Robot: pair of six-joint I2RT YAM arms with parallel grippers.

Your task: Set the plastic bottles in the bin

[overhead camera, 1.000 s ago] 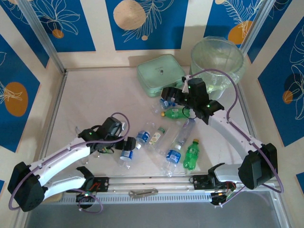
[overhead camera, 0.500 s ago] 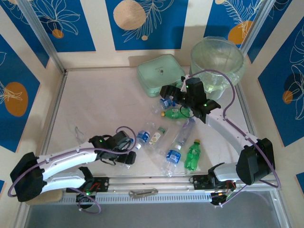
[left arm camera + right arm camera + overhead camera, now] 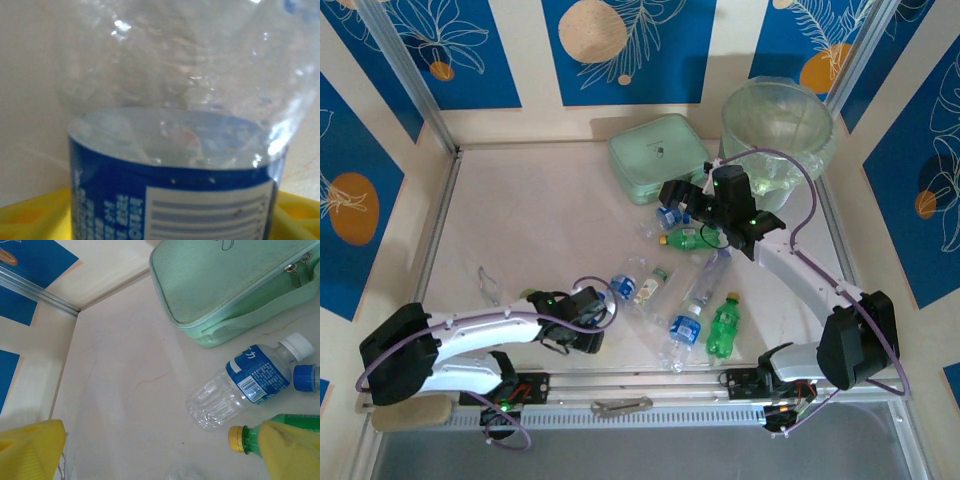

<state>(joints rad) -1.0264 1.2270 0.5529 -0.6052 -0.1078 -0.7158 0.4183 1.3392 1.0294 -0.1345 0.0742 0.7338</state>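
Where left gripper (image 3: pixel 590 325) sits, bottle (image 3: pixel 170 150) between jaws.

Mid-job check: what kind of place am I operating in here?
Probably a robot test cell, not a home: a pale table framed by aluminium rails, printed blue backdrop panels, and plastic bottles staged near a lined bin.

The top view is bright and even, lit softly from above. A soft shadow lies on the far side of the case (image 3: pixel 658 158), and pale glare sits on the bin (image 3: pixel 790 165) right of it. In the left wrist view the bottle (image 3: pixel 170 150) is blurred, with small white highlights. In the right wrist view the case (image 3: pixel 225 285) is sharp, the yellow fingers (image 3: pixel 292 450) out of focus.
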